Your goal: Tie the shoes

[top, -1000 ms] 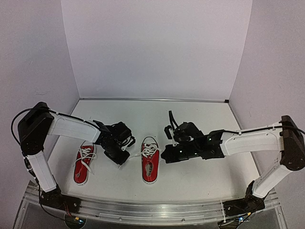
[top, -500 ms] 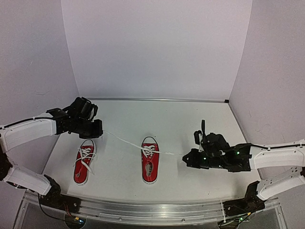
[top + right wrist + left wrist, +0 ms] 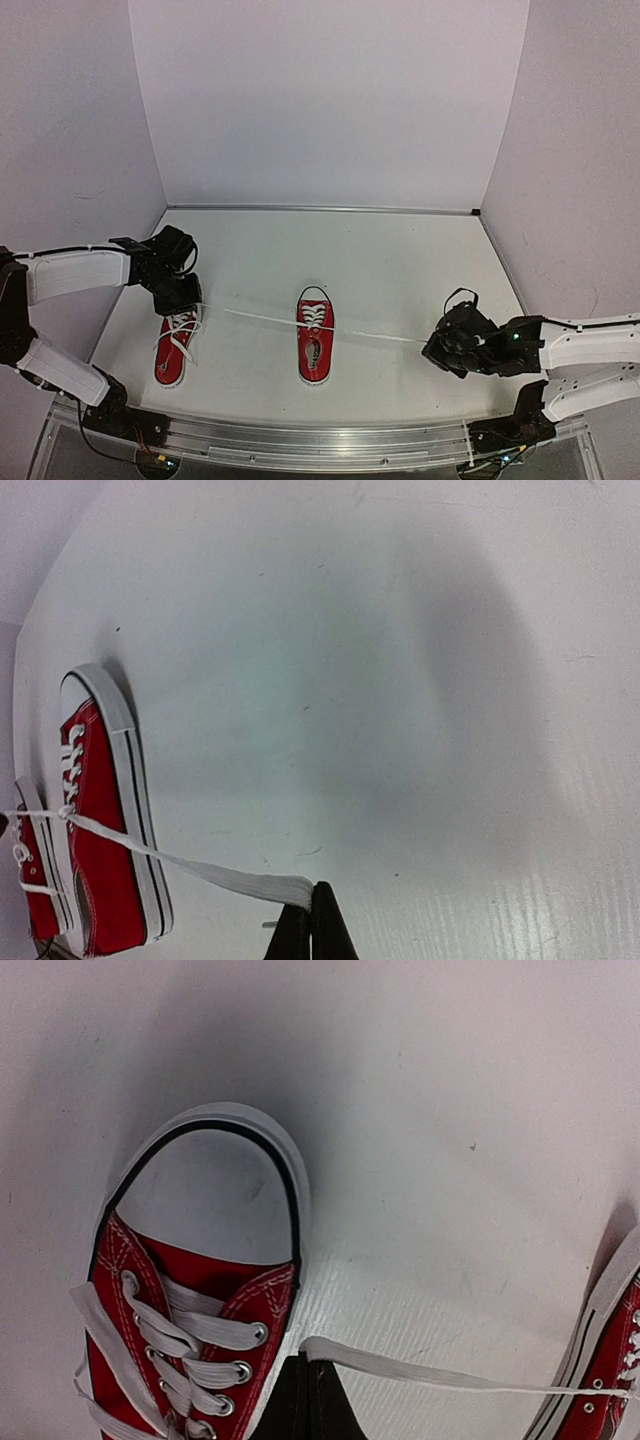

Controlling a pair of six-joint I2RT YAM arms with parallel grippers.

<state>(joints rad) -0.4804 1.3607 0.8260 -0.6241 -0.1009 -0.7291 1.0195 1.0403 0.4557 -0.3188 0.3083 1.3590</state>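
left claw (image 3: 308, 1385) is pinched shut on the flat end of a white lace (image 3: 420, 1375), its fingers meeting with no gap. it sits low, just beside the front of the left shoe (image 3: 200, 1260), whose own loose laces (image 3: 190, 1330) lie slack over the tongue. from the claw the lace runs taut across the table (image 3: 380, 260) to the middle shoe (image 3: 315, 345).

right claw (image 3: 310, 910) is closed just as tight, gripping the end of the other lace (image 3: 230, 875). it is low over the right side of the table, well apart from both shoes. that lace stretches straight back to the same middle shoe. the two ends pull out to opposite sides from a crossing over its tongue; whether a knot sits there i cannot tell.

both shoes are red with white soles and toe caps. they stand upright on the table, toes toward the back wall (image 3: 330, 100). the middle one lies about midway between the two claws.
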